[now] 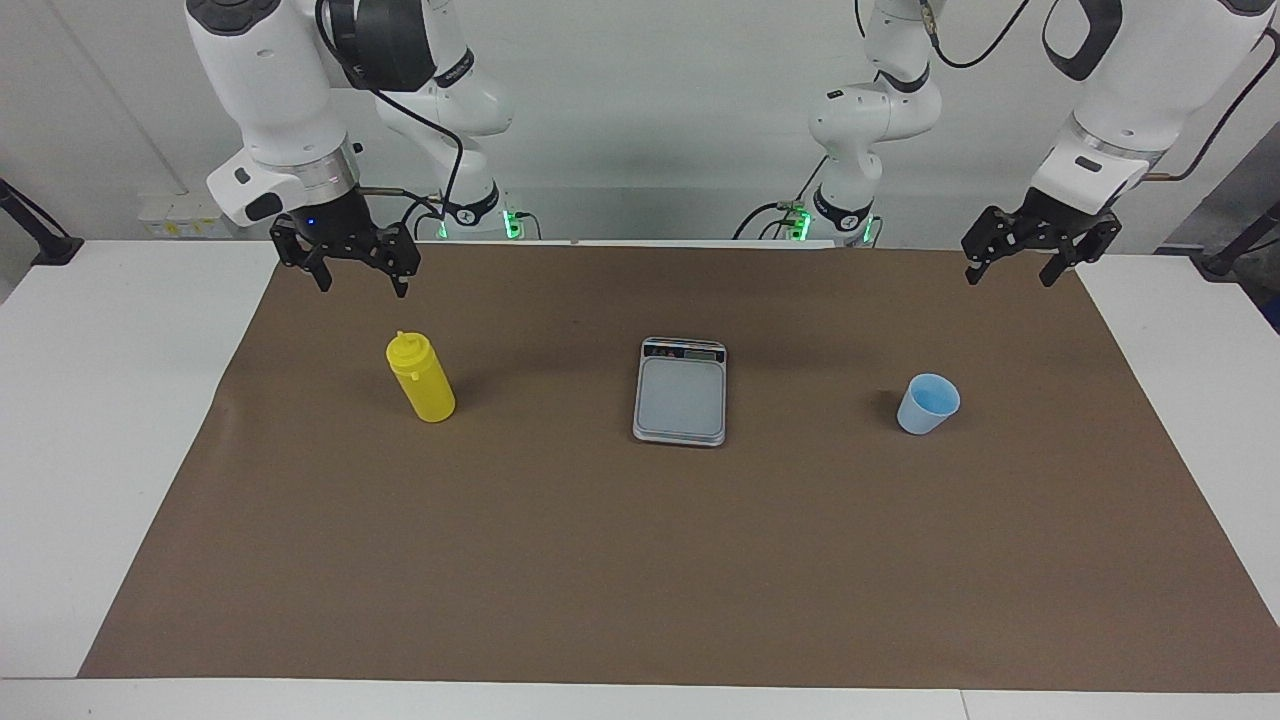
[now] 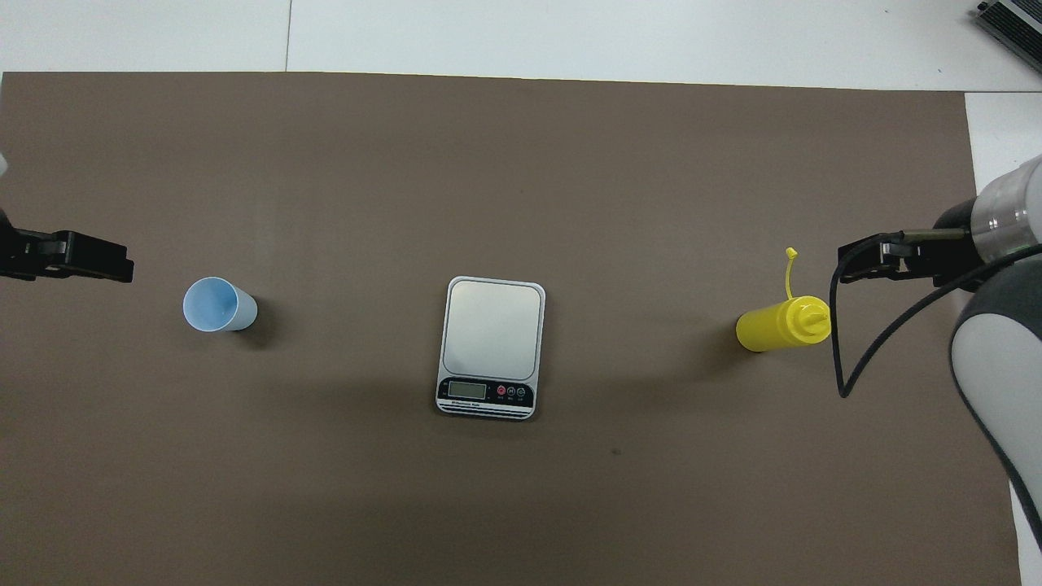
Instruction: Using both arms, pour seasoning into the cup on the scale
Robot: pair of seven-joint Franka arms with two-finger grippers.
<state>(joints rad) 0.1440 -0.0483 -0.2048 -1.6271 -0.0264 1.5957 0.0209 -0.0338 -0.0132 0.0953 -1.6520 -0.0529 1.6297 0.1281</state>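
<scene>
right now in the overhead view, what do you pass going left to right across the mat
left gripper → light blue cup → scale → yellow seasoning bottle → right gripper

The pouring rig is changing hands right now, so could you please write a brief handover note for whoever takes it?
Left gripper: open, empty, raised at the left arm's end of the mat, near the cup.
Right gripper: open, empty, raised close to the seasoning.
Scale: mid-mat, plate bare, display edge toward the robots. Cup and seasoning stand upright on the mat, one at each side of it.
Done: nothing.
Left: set cup on scale, pick up seasoning, pour.
</scene>
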